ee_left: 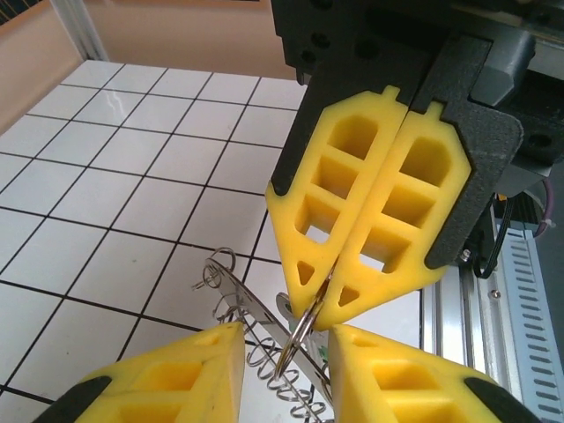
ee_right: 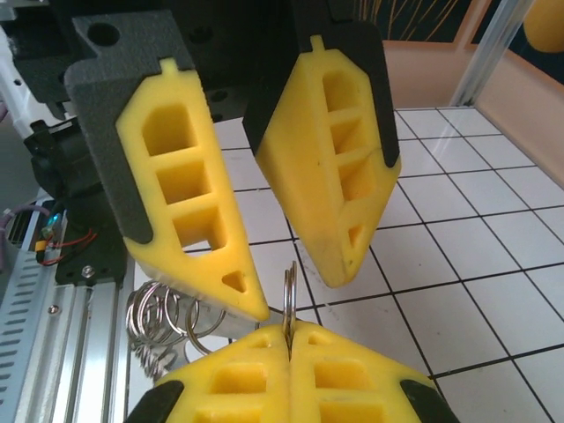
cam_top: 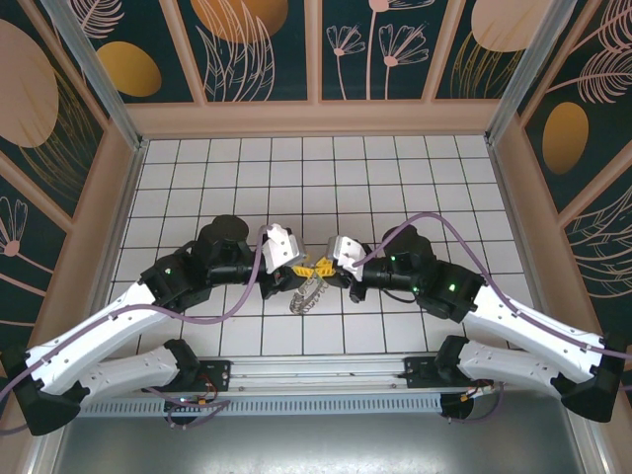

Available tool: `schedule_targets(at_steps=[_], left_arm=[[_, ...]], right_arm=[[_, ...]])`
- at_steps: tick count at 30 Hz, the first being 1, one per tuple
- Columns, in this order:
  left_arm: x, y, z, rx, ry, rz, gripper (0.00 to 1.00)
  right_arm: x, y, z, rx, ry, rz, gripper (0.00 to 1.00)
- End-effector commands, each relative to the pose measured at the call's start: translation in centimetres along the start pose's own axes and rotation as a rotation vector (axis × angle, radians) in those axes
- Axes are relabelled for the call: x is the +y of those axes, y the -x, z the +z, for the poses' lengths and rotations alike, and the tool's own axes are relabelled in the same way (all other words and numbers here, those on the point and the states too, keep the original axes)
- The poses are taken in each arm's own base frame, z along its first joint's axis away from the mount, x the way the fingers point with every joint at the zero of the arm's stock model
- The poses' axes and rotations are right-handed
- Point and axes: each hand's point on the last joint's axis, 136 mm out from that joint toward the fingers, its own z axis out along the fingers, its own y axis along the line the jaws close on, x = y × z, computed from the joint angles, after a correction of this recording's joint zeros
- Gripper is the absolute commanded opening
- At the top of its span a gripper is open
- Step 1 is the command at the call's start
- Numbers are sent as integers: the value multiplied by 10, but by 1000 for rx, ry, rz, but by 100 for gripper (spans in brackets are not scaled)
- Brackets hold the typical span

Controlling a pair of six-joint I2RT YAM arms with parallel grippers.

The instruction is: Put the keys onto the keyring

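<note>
Centrally above the counter [cam_top: 395, 178], the right gripper [ee_right: 289, 335] is clamped on 1 thin upright ring of the keyring [cam_top: 307, 293], its bunched loops hanging at lower left. The left gripper [ee_left: 286, 333], nearest and parted, faces that ring, which lines up with its gap.

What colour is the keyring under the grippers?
Silvery metal, with shiny wire loops. The keyring shows best in the left wrist view.

White tiled floor [cam_top: 395, 178] with dark grid lines, enclosed by dark-green floral walls [cam_top: 262, 49].
</note>
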Motion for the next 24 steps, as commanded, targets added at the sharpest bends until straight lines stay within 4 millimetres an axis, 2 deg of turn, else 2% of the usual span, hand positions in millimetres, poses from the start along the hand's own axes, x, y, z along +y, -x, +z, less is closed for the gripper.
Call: schedule_targets(at_steps=[1, 9, 10, 17, 24], left_arm=[[-5, 9, -4, -22, -20, 31, 23], [-8, 10, -1, -34, -40, 33, 5], [-8, 1, 2, -21, -43, 24, 0], [-13, 12, -6, -167, -39, 14, 0], [-24, 32, -23, -369, -71, 18, 0]], right_arm=[[2, 22, -6, -53, 23, -34, 0], [4, 23, -4, -57, 37, -38, 0], [4, 24, -4, -59, 39, -38, 0], [2, 23, -4, -67, 20, -25, 0], [5, 20, -5, -93, 28, 3, 21]])
